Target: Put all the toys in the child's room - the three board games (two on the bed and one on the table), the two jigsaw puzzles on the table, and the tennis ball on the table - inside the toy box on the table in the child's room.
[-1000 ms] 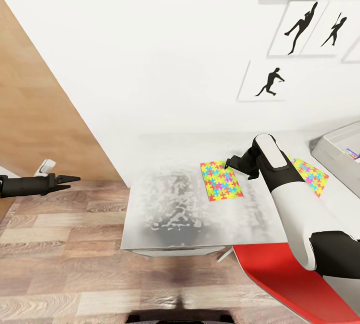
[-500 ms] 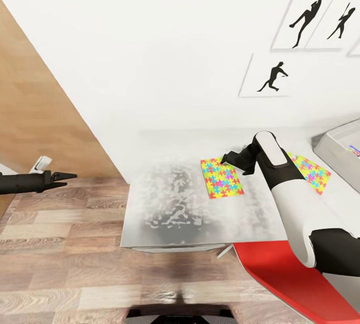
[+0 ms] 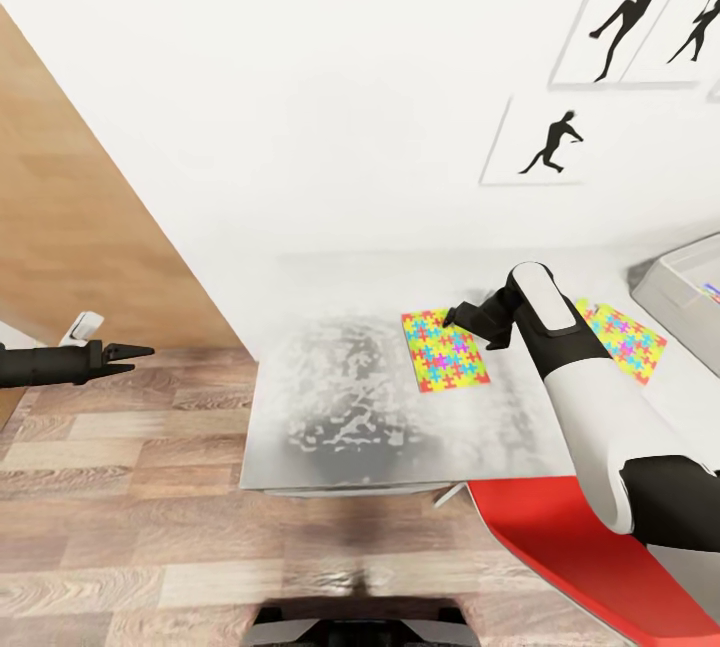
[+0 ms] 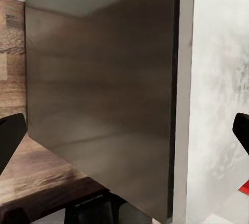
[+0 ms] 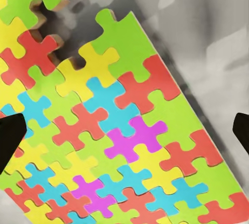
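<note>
On the pale surface, the right claw hangs right over the far corner of a jigsaw puzzle, fingers spread apart. Second jigsaw puzzle lies further right, near the toy box. Left claw is out over the floor, spread too.

Two puzzles are patterned in yellow, green, red, blue and pink interlocking pieces. The table is mottled grey-white; black silhouettes are printed on white pictures.
</note>
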Controlling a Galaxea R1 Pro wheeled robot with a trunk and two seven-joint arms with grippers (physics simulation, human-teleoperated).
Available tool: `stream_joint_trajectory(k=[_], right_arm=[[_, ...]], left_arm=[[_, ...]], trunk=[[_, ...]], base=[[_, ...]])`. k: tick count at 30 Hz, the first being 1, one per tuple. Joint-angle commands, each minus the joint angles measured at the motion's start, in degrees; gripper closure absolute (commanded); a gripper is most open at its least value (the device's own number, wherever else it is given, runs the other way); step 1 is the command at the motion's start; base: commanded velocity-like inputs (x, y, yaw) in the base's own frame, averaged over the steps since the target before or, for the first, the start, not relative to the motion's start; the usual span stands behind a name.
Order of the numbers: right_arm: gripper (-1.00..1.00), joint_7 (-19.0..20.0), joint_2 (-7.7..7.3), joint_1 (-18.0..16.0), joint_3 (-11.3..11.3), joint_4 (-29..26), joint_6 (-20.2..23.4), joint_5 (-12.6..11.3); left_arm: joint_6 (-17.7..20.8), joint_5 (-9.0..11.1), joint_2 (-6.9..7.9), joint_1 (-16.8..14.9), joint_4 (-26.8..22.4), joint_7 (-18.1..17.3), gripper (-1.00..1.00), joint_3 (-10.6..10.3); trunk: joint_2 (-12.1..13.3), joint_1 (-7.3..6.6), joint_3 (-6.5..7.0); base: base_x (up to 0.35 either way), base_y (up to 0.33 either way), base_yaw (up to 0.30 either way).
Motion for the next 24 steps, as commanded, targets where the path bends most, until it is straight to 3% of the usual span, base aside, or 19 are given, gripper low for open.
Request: stream_joint_trajectory(k=[1, 24], right_arm=[[-1.0, -0.57, -0.07, -0.05, 0.22, -0.04, 0.15, -0.56], [-1.0, -0.57, 0.13, 0.11, 0.38, -0.1, -0.13, -0.64]], left_arm=[[0.37, 0.12, 0.01, -0.04, 0.01, -0.1, -1.0, 0.0], [0.29, 0.14, 0.04, -0.04, 0.01, -0.1, -1.0, -0.01]], trunk=[[-0.1, 0.03, -0.18], [-0.1, 0.03, -2.02]], base=[[0.0, 0.0, 0.0], [0.0, 0.0, 0.0]])
